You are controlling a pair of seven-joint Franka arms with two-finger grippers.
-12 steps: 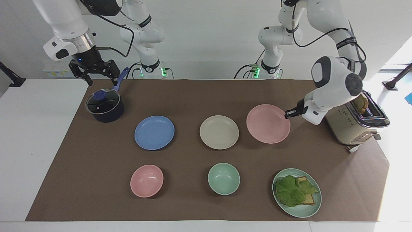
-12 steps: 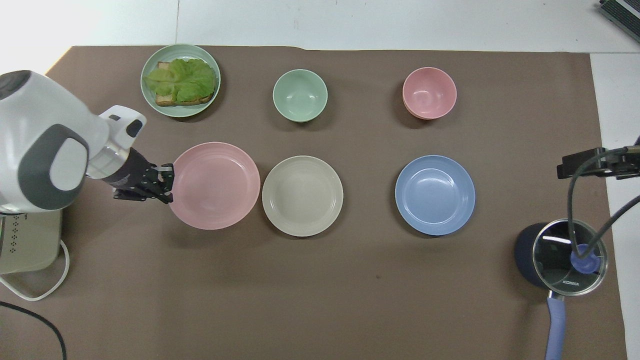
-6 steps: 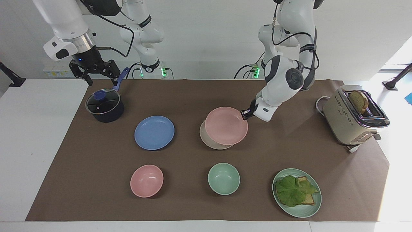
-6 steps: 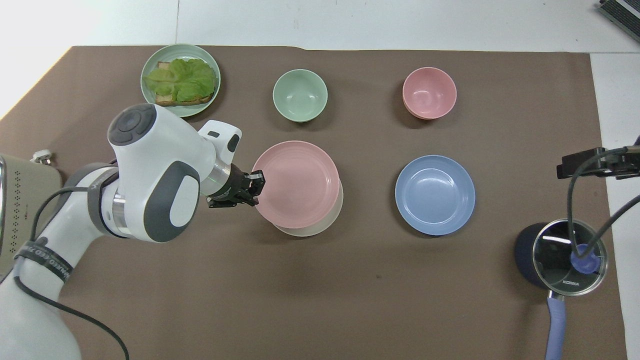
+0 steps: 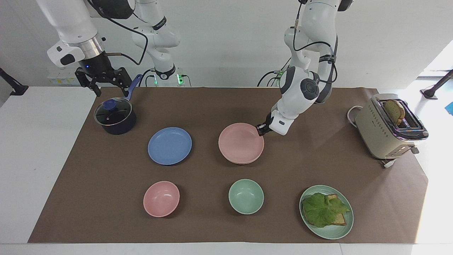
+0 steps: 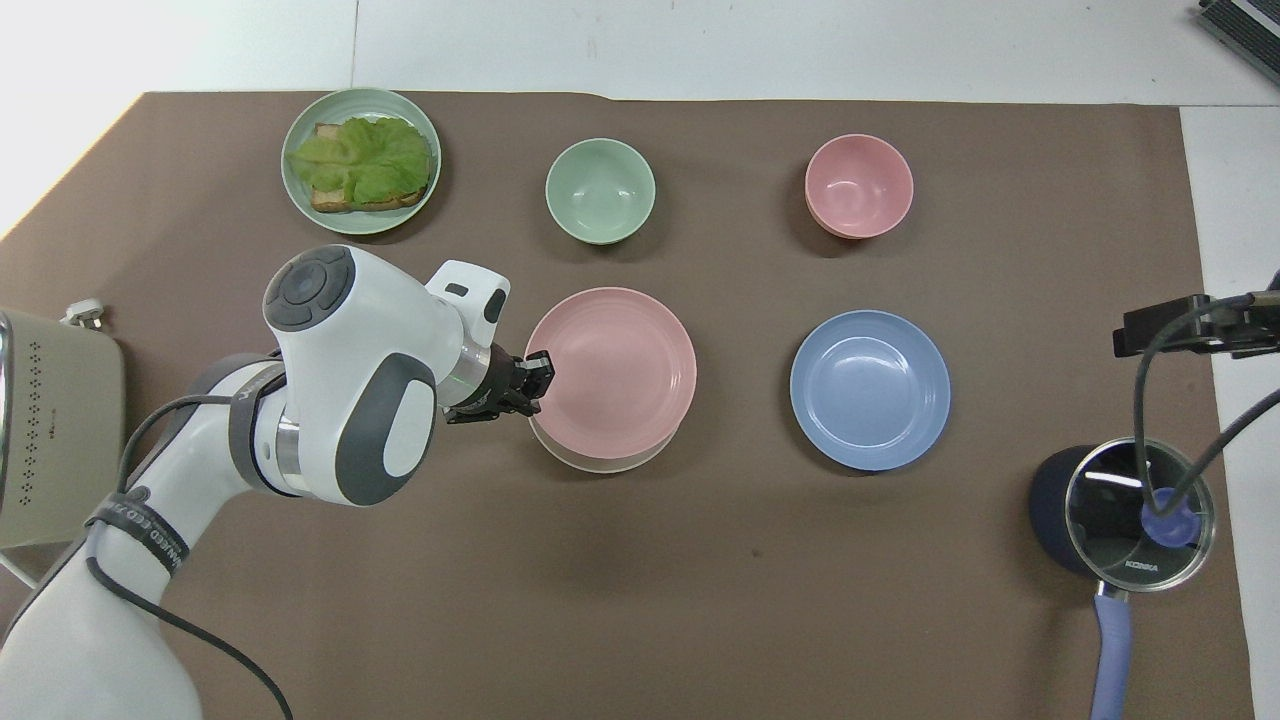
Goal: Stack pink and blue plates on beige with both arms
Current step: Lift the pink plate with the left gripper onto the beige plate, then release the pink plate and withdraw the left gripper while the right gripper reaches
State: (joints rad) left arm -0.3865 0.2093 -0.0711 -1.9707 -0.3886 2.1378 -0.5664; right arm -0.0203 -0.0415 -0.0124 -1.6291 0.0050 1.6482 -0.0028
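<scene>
The pink plate (image 5: 240,142) and blue plate (image 5: 169,145) look glossy plastic. The saucepan (image 5: 115,117) has a glossy glass lid. The table cover (image 5: 212,219) looks like matt brown paper.

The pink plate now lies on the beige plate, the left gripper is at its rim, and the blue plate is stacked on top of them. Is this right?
Not quite. The blue plate is not stacked: the facing view shows it alone on the mat, beside the stack, toward the right arm's end. The rest holds: pink plate on the beige plate, left gripper at its rim.
</scene>
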